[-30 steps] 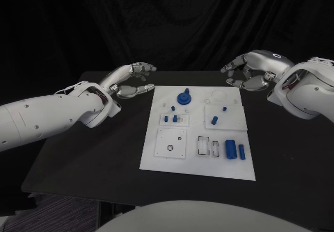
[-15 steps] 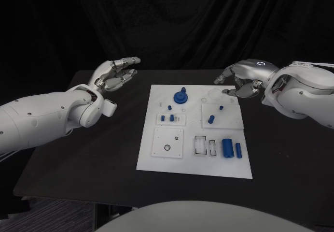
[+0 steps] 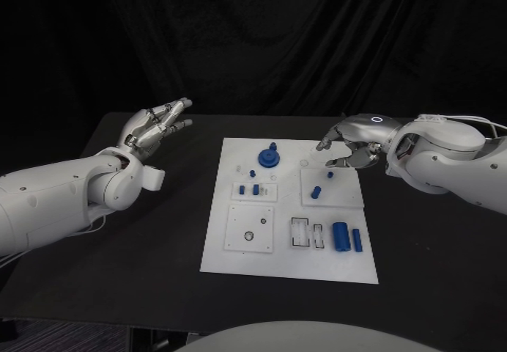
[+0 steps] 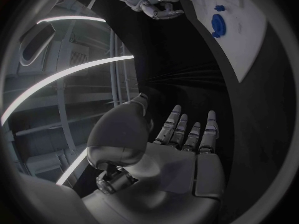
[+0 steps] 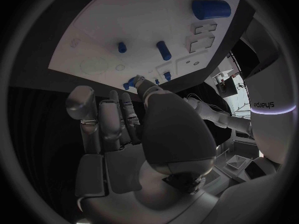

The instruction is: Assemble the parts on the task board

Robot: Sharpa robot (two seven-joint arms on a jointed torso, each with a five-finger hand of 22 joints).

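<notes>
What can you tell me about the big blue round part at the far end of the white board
The big blue round part looks like matte plastic: a wide disc base with a narrower knob or post rising from its middle. It stands upright near the far edge of the task board, roughly midway across it. Nothing touches it but the board: the right hand hovers beside it over the board's far right corner, and the left hand is raised well off to the other side, holding nothing.
</notes>
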